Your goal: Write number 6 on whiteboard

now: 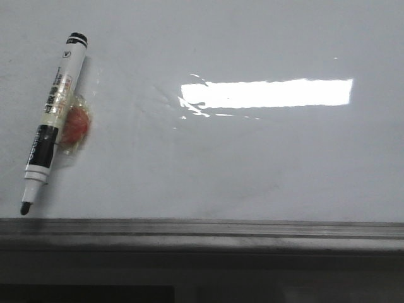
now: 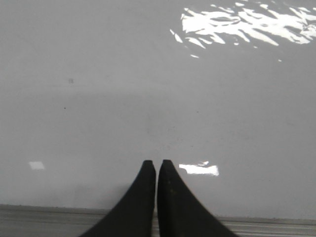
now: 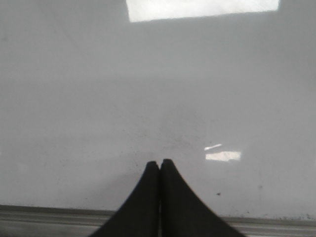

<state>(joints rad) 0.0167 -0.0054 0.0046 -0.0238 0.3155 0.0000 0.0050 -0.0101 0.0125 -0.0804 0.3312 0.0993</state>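
Whiteboard (image 1: 252, 158) bare, marker (image 1: 52, 120) near rail (image 1: 202, 228)

The front camera is looking forward, close over the whiteboard (image 1: 252, 164) and its near rail. Both wrist cameras are facing down onto it, seemingly sharing that rail edge.

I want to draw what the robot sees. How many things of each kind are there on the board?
Markers: 1, a black-and-white marker, uncapped, lying on the whiteboard.
Round red things: 1, a small red disc in clear wrap, stuck beside the marker.
Written numbers: 0, nothing drawn yet.
Total: 2 things on the board.
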